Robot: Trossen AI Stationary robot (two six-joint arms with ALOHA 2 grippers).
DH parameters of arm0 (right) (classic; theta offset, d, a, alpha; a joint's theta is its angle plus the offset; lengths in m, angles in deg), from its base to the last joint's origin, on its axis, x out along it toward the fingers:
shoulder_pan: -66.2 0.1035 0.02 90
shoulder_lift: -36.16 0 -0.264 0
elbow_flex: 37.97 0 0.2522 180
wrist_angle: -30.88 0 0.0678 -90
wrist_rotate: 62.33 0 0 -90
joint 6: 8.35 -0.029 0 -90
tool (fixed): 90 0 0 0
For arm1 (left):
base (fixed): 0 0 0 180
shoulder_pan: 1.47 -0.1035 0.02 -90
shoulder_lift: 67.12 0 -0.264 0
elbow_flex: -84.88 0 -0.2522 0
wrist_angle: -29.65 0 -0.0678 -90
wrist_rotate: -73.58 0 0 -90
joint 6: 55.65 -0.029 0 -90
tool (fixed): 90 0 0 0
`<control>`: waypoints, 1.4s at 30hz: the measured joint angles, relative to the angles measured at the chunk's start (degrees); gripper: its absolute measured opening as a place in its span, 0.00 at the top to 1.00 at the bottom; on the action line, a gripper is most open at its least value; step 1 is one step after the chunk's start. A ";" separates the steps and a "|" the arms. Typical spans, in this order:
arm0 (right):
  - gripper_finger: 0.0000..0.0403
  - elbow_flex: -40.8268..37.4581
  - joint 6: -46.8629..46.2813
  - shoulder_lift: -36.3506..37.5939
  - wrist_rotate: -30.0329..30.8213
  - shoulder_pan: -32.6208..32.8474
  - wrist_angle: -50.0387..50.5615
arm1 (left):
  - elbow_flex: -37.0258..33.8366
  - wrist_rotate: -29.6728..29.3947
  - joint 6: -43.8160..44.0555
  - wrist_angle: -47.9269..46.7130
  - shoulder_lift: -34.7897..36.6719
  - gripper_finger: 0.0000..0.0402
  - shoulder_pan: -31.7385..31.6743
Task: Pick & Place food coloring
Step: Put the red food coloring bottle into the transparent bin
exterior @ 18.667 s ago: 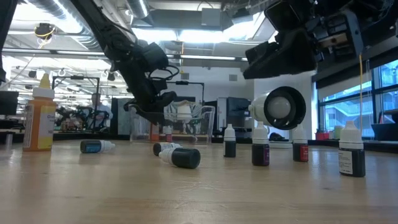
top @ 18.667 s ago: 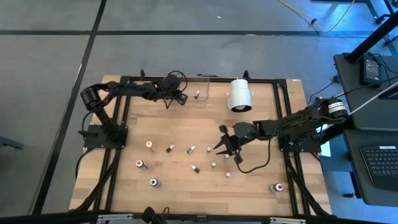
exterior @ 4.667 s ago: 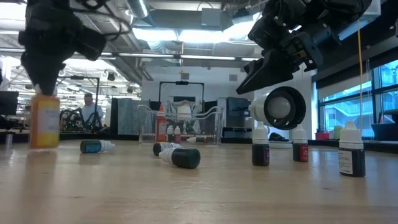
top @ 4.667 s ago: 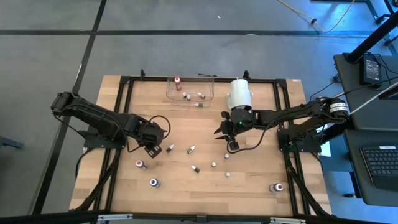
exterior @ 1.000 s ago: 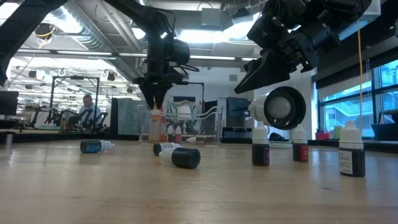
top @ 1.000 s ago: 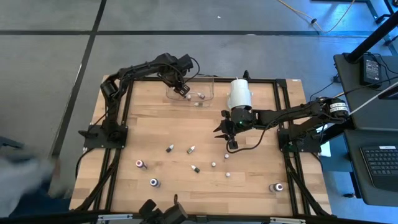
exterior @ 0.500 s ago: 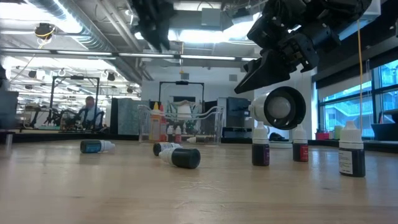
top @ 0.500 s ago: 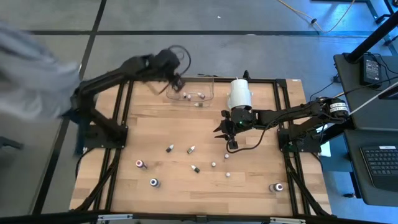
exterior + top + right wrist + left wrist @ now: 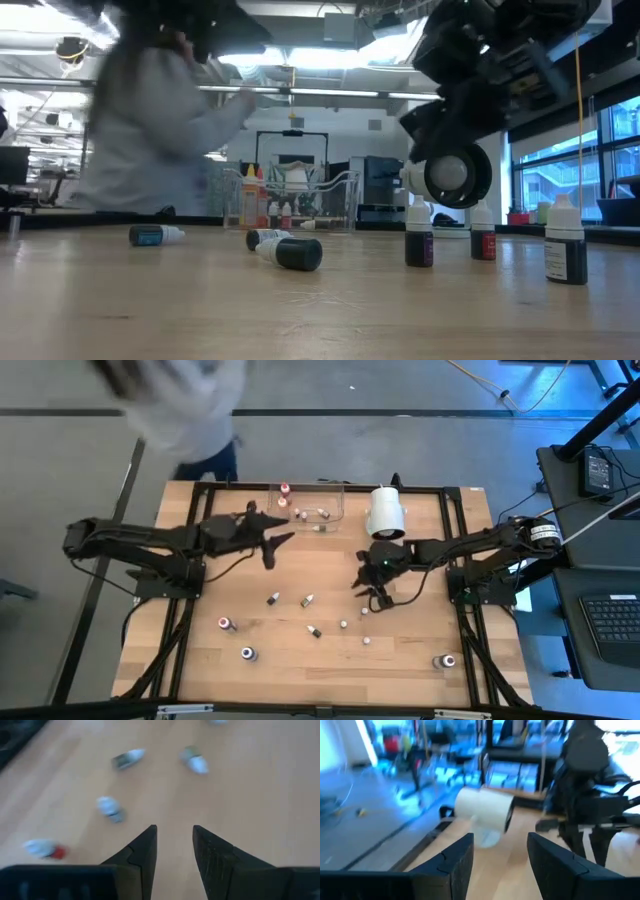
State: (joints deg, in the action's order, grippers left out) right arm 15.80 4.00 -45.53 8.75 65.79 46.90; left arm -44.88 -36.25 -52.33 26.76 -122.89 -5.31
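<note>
Several small food coloring bottles lie scattered on the wooden table, among them one (image 9: 272, 598), another (image 9: 308, 600) and a red-topped one (image 9: 228, 624). More stand in the clear tray (image 9: 338, 510) at the back, including a red-topped bottle (image 9: 284, 490). My left gripper (image 9: 275, 548) hangs open and empty over the table just in front of the tray; in its wrist view the white cylinder shows beyond the fingers (image 9: 457, 857). My right gripper (image 9: 367, 586) hovers open and empty below the white cylinder. In the right wrist view, several bottles (image 9: 111, 808) lie ahead of my right gripper (image 9: 172, 834).
A white cylinder (image 9: 385, 512) lies beside the tray. A person (image 9: 180, 400) stands blurred at the table's back left, also in the low view (image 9: 160, 130). One bottle (image 9: 445, 661) stands alone at the front right. A black frame edges the table.
My left arm has swung from above the tray to the table in front of it. The right gripper has shifted slightly. A person has moved in behind the table.
</note>
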 joint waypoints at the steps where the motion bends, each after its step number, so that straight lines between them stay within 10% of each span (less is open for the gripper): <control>1: 0.68 0.02 0.04 0.00 -0.51 0.75 0.71 | -2.40 0.06 -0.53 3.66 0.72 0.55 0.52; 16: 0.68 10.53 -9.89 0.00 17.50 12.80 27.03 | -9.21 -0.12 -2.13 13.39 3.34 0.56 1.07; 27: 0.67 14.88 -19.00 0.02 17.81 13.53 26.79 | -9.21 -0.10 -2.16 13.33 3.32 0.56 1.06; 42: 0.39 14.88 -19.79 -1.68 17.91 14.72 26.72 | -9.21 -0.10 -2.18 13.07 3.30 0.56 1.06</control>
State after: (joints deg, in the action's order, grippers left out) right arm 30.69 -15.79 -47.21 26.66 80.51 73.62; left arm -54.10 -36.35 -54.50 39.83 -119.59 -4.25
